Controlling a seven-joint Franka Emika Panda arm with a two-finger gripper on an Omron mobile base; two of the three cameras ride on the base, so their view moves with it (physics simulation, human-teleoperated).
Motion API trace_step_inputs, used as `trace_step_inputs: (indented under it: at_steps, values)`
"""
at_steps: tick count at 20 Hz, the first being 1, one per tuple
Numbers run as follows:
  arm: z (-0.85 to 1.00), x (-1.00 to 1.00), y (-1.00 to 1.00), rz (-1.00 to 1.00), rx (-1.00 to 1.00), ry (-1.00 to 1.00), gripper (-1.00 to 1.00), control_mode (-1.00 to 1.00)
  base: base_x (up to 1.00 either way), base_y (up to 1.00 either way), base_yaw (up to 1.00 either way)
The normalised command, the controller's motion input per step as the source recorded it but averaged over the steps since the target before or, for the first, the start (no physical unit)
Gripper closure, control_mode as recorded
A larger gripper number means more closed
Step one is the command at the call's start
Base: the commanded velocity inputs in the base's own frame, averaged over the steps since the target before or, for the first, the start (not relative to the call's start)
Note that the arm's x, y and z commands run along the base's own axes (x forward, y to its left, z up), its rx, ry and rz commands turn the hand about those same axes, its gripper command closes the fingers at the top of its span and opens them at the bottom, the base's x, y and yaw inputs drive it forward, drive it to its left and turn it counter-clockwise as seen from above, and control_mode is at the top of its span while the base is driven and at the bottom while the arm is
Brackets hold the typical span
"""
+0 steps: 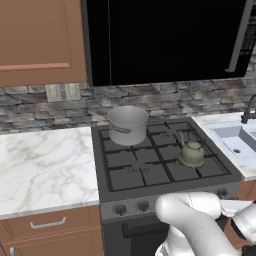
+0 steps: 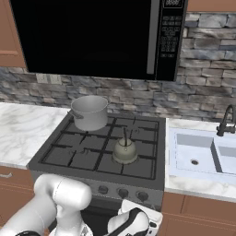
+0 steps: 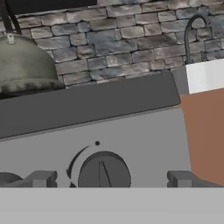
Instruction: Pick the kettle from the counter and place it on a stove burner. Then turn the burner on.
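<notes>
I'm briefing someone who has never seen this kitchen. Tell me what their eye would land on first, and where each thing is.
First the kettle, sitting on the front right stove burner of the black cooktop, with a steel pot on the back left burner. In the hand view, the open gripper faces a dark round knob on the stove's grey front panel, the kettle looming above to the left. A white sink lies right of the stove.

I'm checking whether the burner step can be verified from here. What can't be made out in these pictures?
- Gripper: hand view shows just the tips, wide apart either side of the knob; a plain grey band across the bottom hides the rest.
- Knob markings: too small in both base views.
- Kettle on the stove burner: no flame is visible; the kettle covers the burner centre.
- Kettle in hand view: cut off by the left edge.
- Pot contents: hidden by its wall.
</notes>
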Motion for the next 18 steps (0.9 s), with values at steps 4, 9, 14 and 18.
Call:
trace_step_inputs:
  at_steps: [4,9,14,18]
  values:
    - [-0.04,0.01,0.00,0.00,0.00,0.00,-1.00,-1.00,0.00,0.00,0.00]
    - [-0.02,0.02,0.00,0.00,0.00,0.01,-1.00,-1.00,0.00,0.00,0.00]
    - [0.00,0.00,0.00,0.00,0.00,0.00,-1.00,-1.00,0.00,0.00,0.00]
    - [0.00,-0.01,0.00,0.00,0.00,0.00,-1.00,-1.00,0.00,0.00,0.00]
